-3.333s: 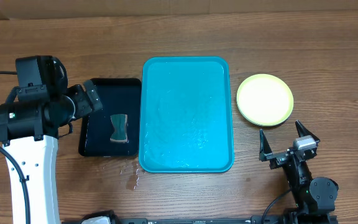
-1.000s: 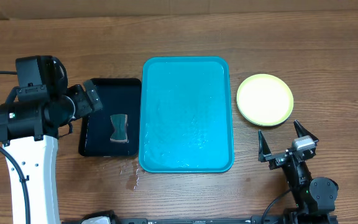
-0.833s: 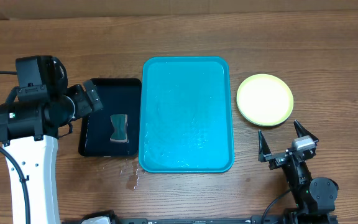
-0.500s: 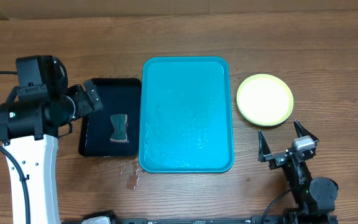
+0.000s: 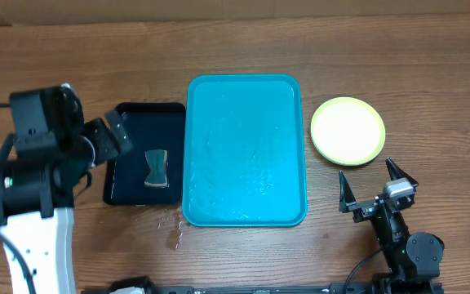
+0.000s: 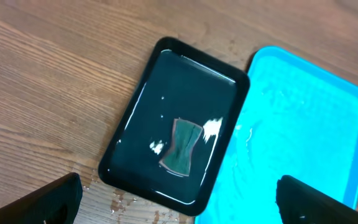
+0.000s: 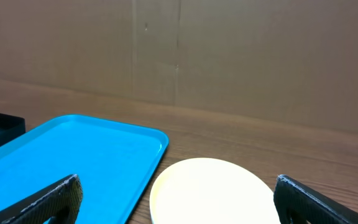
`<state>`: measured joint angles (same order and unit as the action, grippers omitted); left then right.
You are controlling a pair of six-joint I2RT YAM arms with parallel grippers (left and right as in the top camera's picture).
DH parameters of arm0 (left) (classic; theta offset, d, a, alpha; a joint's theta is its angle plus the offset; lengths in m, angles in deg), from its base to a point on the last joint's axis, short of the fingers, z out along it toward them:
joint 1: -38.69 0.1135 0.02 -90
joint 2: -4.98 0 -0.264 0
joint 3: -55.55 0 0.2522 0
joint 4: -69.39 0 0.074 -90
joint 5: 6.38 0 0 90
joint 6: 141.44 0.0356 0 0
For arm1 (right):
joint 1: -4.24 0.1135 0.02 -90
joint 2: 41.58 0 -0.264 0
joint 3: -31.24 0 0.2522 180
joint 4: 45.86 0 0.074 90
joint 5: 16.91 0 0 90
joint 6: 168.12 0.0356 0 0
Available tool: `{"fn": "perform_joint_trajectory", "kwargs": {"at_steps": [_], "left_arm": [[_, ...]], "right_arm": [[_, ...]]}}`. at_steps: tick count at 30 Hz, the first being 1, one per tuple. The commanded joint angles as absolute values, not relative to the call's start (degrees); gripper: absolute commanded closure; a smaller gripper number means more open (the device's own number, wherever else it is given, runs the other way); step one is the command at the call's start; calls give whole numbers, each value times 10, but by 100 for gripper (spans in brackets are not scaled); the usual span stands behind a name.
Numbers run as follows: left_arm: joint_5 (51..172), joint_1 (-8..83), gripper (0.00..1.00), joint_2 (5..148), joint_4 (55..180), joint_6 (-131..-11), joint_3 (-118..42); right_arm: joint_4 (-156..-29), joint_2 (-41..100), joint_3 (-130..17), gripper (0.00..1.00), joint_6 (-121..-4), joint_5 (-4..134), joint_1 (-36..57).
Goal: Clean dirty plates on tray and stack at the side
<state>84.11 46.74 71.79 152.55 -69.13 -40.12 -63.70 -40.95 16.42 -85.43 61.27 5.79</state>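
Wooden worktop [image 5: 398, 57], near edge to far. Right tool [image 5: 368, 171], nearest, stands released. Left tool [image 6: 178, 179], likewise released, hovers above a small black rectangular tray [image 5: 129, 163] holding a dark sponge [image 5: 157, 167]. Just beside it lies the turquoise rectangular plastic tray [image 5: 246, 147]. A lime-green-rimmed round plate [image 5: 348, 129] rests on the worktop to its right, apart from it.

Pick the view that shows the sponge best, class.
Left wrist: the sponge lies large and central in the black tray. Overhead shows it whole but small. Right wrist misses it, catching only that tray's corner.
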Motion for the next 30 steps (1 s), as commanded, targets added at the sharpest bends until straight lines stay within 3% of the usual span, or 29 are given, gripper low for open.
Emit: {"fn": "perform_joint_trajectory", "kwargs": {"at_steps": [1, 15, 24, 30], "left_arm": [[832, 447, 0, 688, 1525, -697, -371], [790, 419, 0, 533, 1406, -700, -210], [876, 417, 0, 372, 1015, -714, -97], [894, 414, 0, 263, 831, -714, -14]], "right_arm": [[-633, -414, 170, 0, -855, 611, 58], [-633, -414, 170, 0, -855, 610, 58], [-633, -414, 170, 0, -855, 610, 58], [-633, -414, 170, 0, -855, 610, 58]]}}
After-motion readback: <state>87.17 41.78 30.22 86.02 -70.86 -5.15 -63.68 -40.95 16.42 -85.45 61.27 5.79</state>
